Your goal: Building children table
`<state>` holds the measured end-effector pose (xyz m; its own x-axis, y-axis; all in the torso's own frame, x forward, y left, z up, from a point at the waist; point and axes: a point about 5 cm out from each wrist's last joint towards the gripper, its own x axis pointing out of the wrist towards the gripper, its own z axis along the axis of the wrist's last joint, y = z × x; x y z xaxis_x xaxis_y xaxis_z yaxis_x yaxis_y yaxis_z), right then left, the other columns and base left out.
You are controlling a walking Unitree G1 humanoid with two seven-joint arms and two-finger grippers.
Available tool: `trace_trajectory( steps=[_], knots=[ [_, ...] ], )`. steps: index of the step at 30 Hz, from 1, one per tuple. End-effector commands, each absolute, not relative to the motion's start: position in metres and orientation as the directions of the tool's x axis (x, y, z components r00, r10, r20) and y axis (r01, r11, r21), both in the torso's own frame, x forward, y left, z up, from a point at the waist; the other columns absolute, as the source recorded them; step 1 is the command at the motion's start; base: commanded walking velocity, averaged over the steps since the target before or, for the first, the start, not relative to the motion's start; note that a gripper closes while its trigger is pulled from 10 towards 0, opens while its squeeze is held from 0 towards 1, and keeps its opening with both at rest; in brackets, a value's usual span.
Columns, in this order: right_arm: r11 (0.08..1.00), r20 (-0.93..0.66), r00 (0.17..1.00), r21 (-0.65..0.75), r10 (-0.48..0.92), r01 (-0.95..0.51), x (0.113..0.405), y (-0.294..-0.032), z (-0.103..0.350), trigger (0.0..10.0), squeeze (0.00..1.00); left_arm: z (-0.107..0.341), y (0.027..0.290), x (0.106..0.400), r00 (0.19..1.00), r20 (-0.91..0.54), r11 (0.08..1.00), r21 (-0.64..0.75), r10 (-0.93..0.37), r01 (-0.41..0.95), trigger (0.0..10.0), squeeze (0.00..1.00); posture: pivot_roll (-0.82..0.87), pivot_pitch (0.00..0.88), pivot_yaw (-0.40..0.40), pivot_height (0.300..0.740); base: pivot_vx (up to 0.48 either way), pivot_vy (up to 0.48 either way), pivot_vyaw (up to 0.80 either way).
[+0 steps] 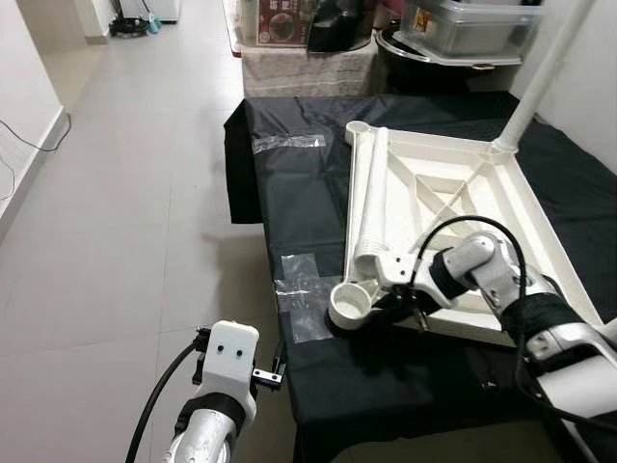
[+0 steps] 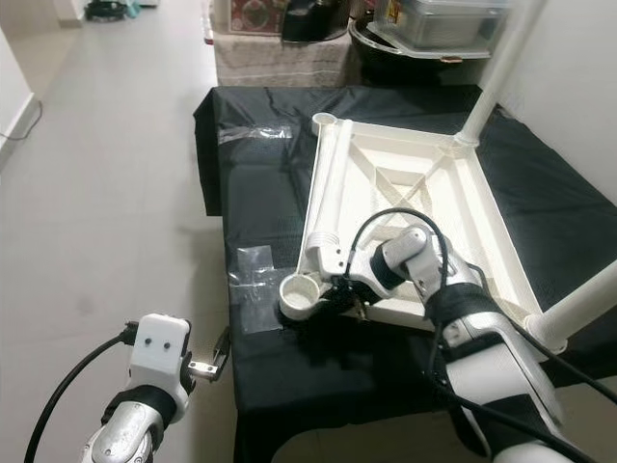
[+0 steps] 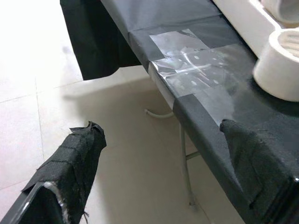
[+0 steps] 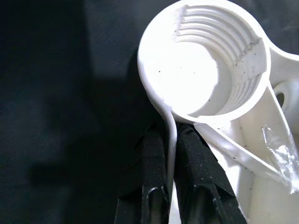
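A white children's table top [image 1: 453, 193] lies upside down on a table under a black cloth [image 1: 299, 203]. One white leg [image 1: 540, 77] stands up from its far right corner; another white leg [image 1: 371, 193] lies along its left side. A threaded leg socket [image 1: 352, 304] sits at the near left corner. My right gripper [image 4: 170, 135] is shut on the thin rim wall just beside that socket [image 4: 205, 60]. Open and holding nothing, my left gripper [image 3: 163, 140] hangs low off the table's near left edge.
Clear tape patches [image 1: 304, 289] [image 1: 289, 142] hold the cloth down near the left edge. Storage boxes and a black tub [image 1: 472, 29] crowd the far end. Open tiled floor [image 1: 125, 193] runs along the left, with a folding table leg [image 3: 187, 163] under the edge.
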<state>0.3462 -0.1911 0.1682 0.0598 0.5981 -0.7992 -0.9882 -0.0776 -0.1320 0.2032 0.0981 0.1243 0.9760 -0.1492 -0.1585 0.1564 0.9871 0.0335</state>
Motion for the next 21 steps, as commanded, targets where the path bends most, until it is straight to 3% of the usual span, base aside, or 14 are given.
trace_trajectory(
  steps=[1,21],
  knots=[
    [-0.197,-0.826,-0.082,-0.036,0.558,-0.98,0.336,-0.189,0.16,0.0,0.0,0.12,0.096,0.202,0.972,-0.177,0.986,0.035,-0.154,0.162,10.0,0.0,0.05,0.097,-0.085,0.74,0.0,0.0,0.0],
    [-0.314,-0.949,-0.155,0.064,0.275,-0.947,0.303,-0.253,0.139,0.0,0.0,0.119,0.097,0.203,0.972,-0.178,0.986,0.038,-0.156,0.165,10.0,0.0,0.05,0.102,-0.083,0.74,0.0,0.0,0.0]
  ],
)
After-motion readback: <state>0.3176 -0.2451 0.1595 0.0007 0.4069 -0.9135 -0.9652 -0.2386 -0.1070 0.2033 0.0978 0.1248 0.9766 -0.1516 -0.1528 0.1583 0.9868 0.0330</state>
